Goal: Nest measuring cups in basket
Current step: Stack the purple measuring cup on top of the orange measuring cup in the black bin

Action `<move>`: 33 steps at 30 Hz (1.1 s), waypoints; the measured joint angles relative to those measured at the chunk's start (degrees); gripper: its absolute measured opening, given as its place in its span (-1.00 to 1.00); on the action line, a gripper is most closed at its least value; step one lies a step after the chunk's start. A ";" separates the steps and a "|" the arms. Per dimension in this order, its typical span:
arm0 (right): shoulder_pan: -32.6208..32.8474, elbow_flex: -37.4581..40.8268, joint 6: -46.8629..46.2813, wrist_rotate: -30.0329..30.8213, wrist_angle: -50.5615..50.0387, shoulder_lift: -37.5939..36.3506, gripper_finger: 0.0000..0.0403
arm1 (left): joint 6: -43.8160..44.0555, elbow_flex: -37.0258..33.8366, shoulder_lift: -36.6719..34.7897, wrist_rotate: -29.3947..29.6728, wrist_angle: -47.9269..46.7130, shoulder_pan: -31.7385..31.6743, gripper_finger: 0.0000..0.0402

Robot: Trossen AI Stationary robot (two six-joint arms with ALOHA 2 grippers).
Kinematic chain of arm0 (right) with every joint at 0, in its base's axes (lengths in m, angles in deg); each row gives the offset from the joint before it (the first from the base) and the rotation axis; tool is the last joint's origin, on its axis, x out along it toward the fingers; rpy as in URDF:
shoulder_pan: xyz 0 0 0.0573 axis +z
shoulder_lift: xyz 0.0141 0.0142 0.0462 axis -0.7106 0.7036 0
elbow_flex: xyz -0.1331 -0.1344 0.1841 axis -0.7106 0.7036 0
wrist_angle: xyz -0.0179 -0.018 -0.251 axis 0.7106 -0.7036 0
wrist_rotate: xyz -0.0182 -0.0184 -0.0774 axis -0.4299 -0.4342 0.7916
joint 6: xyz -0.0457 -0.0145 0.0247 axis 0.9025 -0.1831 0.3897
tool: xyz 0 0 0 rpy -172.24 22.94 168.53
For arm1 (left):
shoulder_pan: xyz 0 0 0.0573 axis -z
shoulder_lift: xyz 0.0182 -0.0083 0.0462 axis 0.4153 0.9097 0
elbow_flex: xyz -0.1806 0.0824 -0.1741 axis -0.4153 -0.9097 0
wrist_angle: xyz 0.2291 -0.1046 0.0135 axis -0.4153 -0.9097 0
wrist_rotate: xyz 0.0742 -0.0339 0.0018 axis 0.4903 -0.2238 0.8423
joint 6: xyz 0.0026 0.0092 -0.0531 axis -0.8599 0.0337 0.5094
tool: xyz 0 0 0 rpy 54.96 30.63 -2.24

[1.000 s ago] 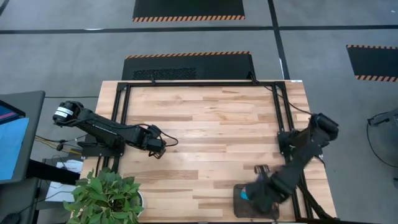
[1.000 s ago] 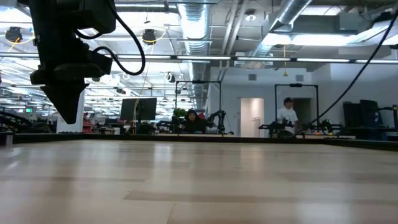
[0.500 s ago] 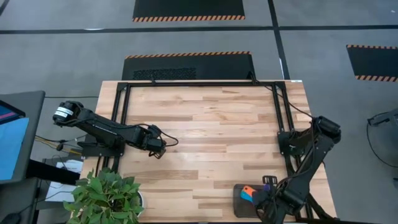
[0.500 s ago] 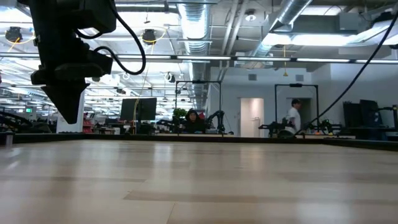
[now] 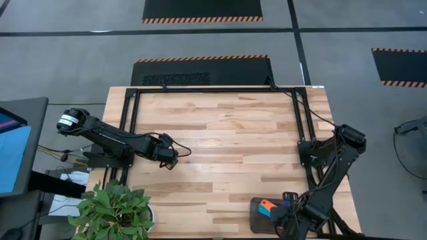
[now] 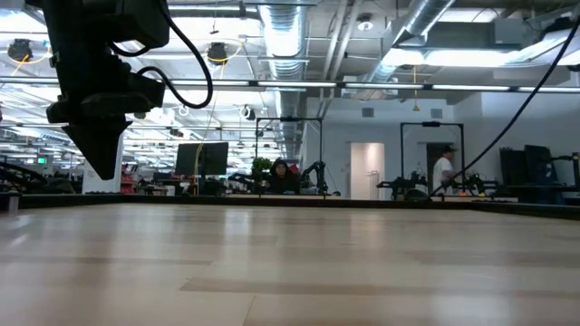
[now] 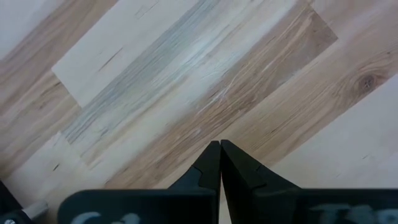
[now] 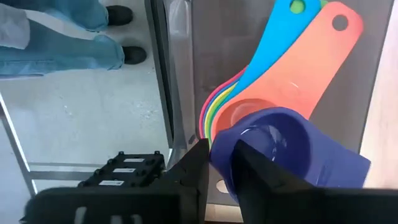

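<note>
Here, at the lower right of the high view:

Right gripper: the right gripper [image 8: 221, 165] hangs over the basket, its fingers narrowly parted around the rim of the dark blue cup [image 8: 283, 149], not yet gripping it.

Dark blue cup: sits tilted on top of the nested stack, touching the orange cup [image 8: 292, 74] beneath it.

Measuring cups: the orange cup lies over the light blue cup [image 8: 273, 43], handles fanned toward the upper right of the right wrist view; yellow, green and red rims show as thin edges at the stack's left side.

Basket: the basket [image 5: 256, 215] sits at the table's lower right corner in the high view, at the near edge, with the stack [image 5: 266, 207] inside it.

Left gripper: the left gripper [image 7: 220, 163] hovers over bare wood at the left middle of the table [image 5: 220, 133], fingers pressed together and empty.

Beyond the table: a potted plant [image 5: 113, 210] at lower left; a person's jeans and shoes [image 8: 68, 37] stand on the floor beside the table frame.
</note>
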 joint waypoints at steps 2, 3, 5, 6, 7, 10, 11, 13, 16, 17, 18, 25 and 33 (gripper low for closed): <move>-0.02 0.00 -0.08 -0.07 0.76 0.00 -0.47 | -0.55 0.00 0.00 0.00 0.00 0.02 -1.00; -0.02 0.00 -0.45 -0.08 0.73 0.00 -0.44 | -0.75 0.00 0.00 0.04 0.00 0.00 -1.00; -0.02 0.00 -1.32 -0.08 0.44 0.00 -0.39 | -0.95 0.00 0.00 0.11 0.00 0.01 -1.00; -0.02 0.00 -1.37 -0.08 0.46 0.00 -0.36 | -0.96 0.00 0.00 0.13 0.00 0.00 -1.00; -0.02 0.00 -1.38 -0.08 0.49 0.00 -0.34 | -0.96 0.00 0.00 0.15 0.00 0.00 -1.00; -0.02 0.00 -2.09 -0.26 0.39 0.00 -0.29 | -0.98 0.00 0.00 0.15 0.00 0.00 -1.00; -0.02 0.00 -3.31 -0.37 -0.04 0.00 -0.28 | -0.98 0.00 0.00 0.15 0.00 0.02 -1.00; 0.02 0.00 -7.63 -1.35 -2.00 0.00 -0.27 | -0.98 0.00 0.00 0.15 0.00 0.02 -1.00; 0.34 0.00 -15.38 -3.15 -5.92 0.00 -0.32 | -0.98 0.00 0.00 0.24 0.00 0.02 -1.00; 0.54 0.00 -18.03 -3.16 -7.27 0.00 -0.34 | -0.98 0.00 0.00 0.53 0.00 0.02 -1.00; 0.78 0.00 -20.77 -3.15 -8.71 0.00 -0.37 | -1.01 0.00 0.00 0.85 0.01 0.02 -1.00; 1.46 0.04 -38.89 -2.75 -24.05 0.00 -0.52 | -1.01 0.00 0.00 2.03 0.46 0.02 -1.00; 0.54 5.33 -44.34 -1.84 -21.83 -0.05 -0.82 | -1.01 0.00 0.00 3.15 0.44 0.00 -1.00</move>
